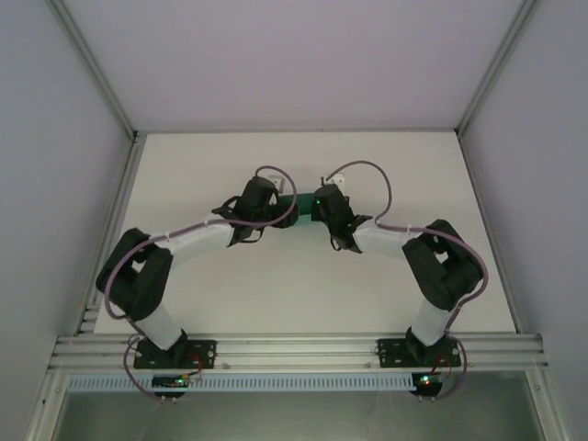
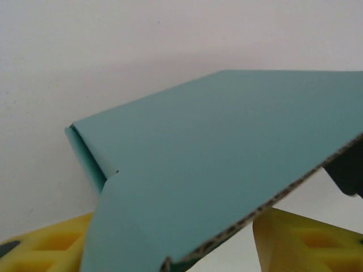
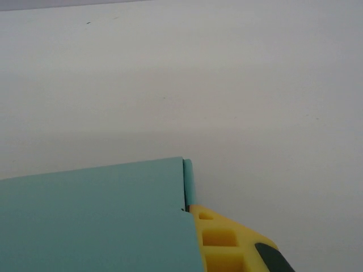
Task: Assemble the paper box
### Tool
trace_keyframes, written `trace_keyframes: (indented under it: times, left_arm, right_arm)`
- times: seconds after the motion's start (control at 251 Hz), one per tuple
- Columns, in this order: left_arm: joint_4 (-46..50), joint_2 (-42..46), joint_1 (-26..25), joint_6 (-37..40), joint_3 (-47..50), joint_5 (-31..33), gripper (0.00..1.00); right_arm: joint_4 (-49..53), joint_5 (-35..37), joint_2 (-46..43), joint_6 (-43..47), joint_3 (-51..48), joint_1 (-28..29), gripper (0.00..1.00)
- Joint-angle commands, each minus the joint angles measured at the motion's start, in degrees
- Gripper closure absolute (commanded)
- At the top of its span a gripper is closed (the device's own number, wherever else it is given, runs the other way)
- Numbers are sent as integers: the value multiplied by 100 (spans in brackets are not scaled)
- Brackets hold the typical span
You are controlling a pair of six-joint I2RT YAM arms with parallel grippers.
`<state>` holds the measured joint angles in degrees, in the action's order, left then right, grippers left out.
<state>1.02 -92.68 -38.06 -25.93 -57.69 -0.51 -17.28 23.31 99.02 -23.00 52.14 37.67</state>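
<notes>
My right end effector (image 1: 319,208) is pinched tight on the paper box (image 1: 299,208), a teal card over the middle of the worktop (image 1: 276,294), its long axis running left to right between my arms, while my left end effector (image 1: 283,213) stands wide at its left end.

Soft, even light from overhead in the top view. White table (image 1: 276,294) bright but not blown out, faint lilac cast on the walls (image 1: 55,138). Just thin, pale shadows under the arms (image 1: 184,243). Slight bowing of the rails (image 1: 294,344) toward the corners.

Over to the left wrist: teal paper box (image 2: 227,158) fairly sharp along its cut edge, broad soft shadow on the table behind, yellow fingers (image 2: 51,243) blurred at the bottom.

Right wrist: flat and glare-free, paper box close up and a touch soft, background smooth, dim strip along the top edge.
</notes>
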Motion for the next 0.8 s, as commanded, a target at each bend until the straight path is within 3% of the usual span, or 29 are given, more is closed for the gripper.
trace_keyframes:
  times: [0.0, 0.08, 0.128, 0.279, 0.483, 0.651, 0.794]
  left_arm:
    - [1073, 599, -14, 20, -219, 176, 23]
    - [1197, 972, -3, -19, -213, 324, 13]
    - [1208, 1167, 31, -90, -169, 368, 0]
    - [1293, 1279, 522, -555, -190, 186, 1]
    - [709, 314, 1430, -961, -593, -1531, 0]
    - [883, -628, 1507, -1089, -1100, -1813, 0]
    - [355, -1050, 1518, -1297, -848, -2375, 10]
  right_arm:
    - [623, -266, 225, 237, -304, 123, 100]
    - [527, -154, 225, 399, -353, 164, 100]
    - [531, -142, 240, 414, -366, 196, 100]
    - [362, -47, 345, 499, -389, 288, 100]
    - [143, 174, 455, 866, -428, 491, 99]
    - [11, 286, 572, 911, -480, 595, 96]
    - [-322, 281, 592, 1203, -603, 718, 94]
